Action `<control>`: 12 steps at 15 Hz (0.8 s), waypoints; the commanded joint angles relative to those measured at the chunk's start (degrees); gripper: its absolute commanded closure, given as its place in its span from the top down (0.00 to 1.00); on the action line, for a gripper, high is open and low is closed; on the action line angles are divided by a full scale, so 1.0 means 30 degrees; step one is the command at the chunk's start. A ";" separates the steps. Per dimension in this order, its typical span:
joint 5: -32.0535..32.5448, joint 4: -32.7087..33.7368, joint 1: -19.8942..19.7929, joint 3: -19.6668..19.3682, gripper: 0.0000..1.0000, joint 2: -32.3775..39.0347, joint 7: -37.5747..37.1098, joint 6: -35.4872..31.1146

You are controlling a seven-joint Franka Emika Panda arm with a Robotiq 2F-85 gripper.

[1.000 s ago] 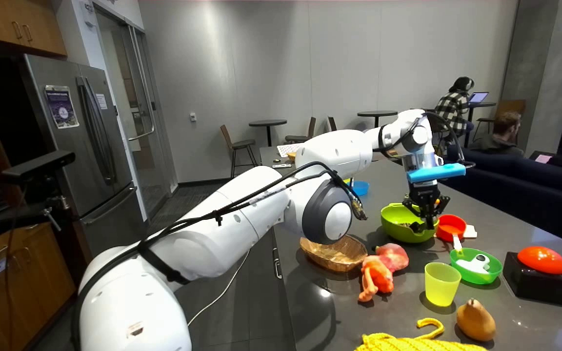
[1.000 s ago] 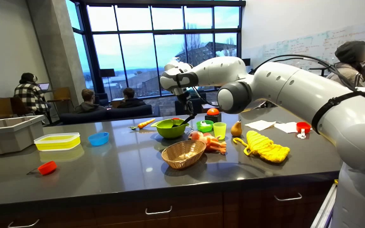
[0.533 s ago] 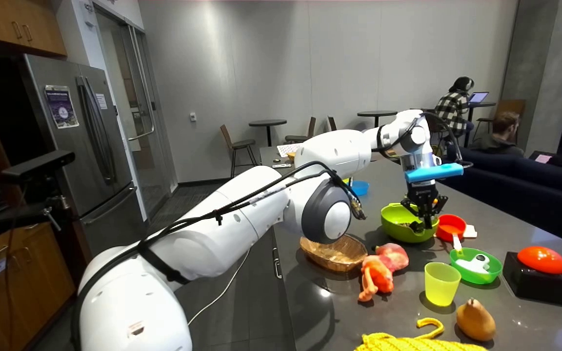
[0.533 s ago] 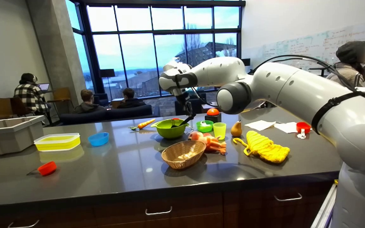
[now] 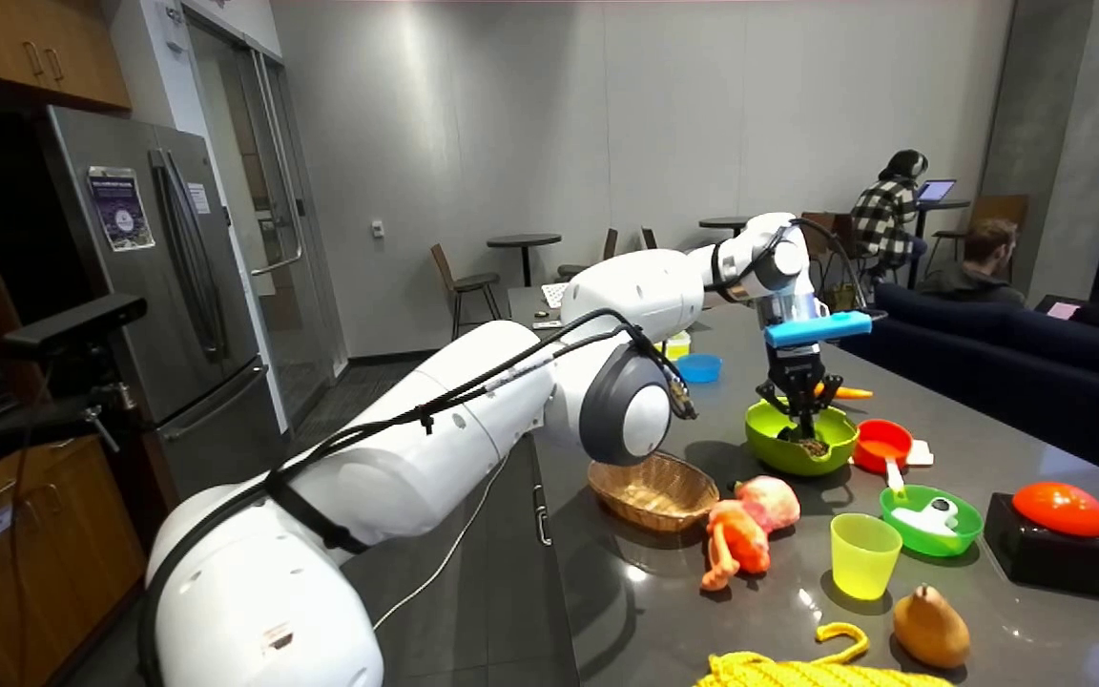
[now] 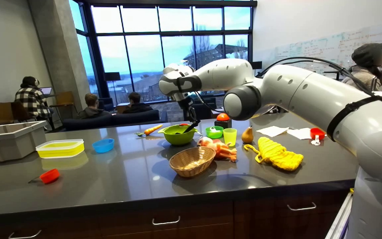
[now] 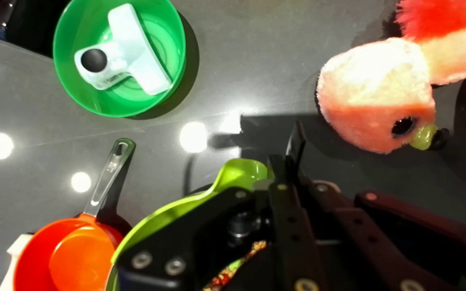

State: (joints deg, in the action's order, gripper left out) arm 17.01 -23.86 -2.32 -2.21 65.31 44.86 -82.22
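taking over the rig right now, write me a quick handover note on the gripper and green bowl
Gripper: shut on a black utensil.
Green bowl: upright on the counter, a food-like mix inside, red scoop beside it.
Done: utensil gripped, its lower end in the bowl.
Left: utensil not yet released; whether any mix is stirred, I can't tell.

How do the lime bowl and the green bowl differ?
The lime bowl is larger than the green bowl. The lime bowl's rim has jutting ends; the green bowl's is round. The lime bowl holds small bits; the green bowl, a white object. Both stand on the counter.
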 commanded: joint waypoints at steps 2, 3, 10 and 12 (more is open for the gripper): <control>0.0198 -0.0278 0.0079 -0.0189 0.01 -0.0414 0.0092 0.0236; 0.0160 -0.0284 -0.0081 -0.0254 0.01 -0.0408 -0.0203 0.0161; -0.0066 0.1210 -0.1478 -0.1391 0.01 0.0513 -0.0938 0.0954; 0.0186 -0.0326 -0.1683 -0.1159 0.01 -0.0403 -0.1128 0.0434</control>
State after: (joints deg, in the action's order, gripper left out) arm 17.04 -23.66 -7.29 -4.84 65.26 42.49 -81.71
